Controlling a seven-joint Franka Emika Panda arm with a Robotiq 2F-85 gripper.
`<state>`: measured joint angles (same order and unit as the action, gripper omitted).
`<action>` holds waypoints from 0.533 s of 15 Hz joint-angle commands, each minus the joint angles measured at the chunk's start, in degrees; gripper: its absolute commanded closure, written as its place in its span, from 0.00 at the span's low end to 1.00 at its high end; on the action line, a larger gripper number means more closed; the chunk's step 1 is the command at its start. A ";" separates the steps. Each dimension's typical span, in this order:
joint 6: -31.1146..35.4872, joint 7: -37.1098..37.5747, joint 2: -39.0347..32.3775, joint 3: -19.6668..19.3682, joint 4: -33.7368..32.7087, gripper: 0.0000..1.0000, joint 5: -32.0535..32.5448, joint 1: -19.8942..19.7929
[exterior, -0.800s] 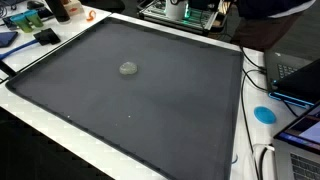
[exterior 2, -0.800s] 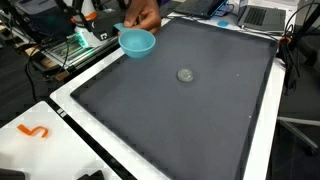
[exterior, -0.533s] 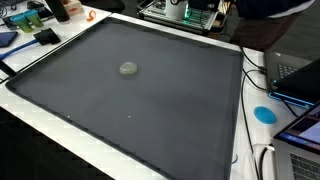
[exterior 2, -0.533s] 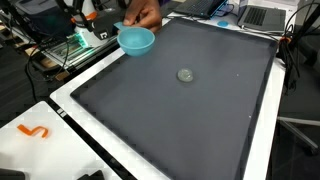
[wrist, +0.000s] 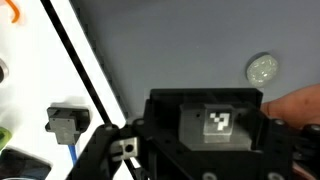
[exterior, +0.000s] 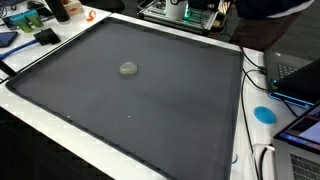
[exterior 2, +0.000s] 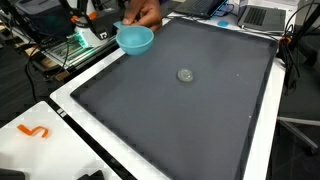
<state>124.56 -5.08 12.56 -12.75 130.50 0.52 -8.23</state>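
Small round translucent grey lump (exterior: 128, 68) is lying on the dark grey rubbery mat (exterior: 160, 125), well apart from every edge; nothing is touching it in either exterior view. In the wrist view the lump (wrist: 262, 68) is sitting near the black gripper (wrist: 205, 135) but clear of it; the fingers are falling outside the frame, so I cannot tell whether they are spread or closed. A person's hand (exterior 2: 146, 12) is holding a light blue plastic bowl (exterior 2: 137, 40) over the mat's corner. Judgement: the lump is looking thick and domed, light, stiff and probably slick; pinching across opposite rim edges, fingertips pressing into the mat, seems the safest hold.
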 commanded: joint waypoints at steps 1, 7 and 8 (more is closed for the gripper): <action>0.81 -1.17 -0.61 0.35 -0.18 0.47 -0.57 -0.60; 0.00 -0.62 -0.19 0.83 -0.29 0.44 -0.15 -0.60; -0.01 -0.74 -0.27 0.84 -0.40 0.44 -0.15 -0.59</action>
<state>124.68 -5.69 12.33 -12.46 130.20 0.53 -8.23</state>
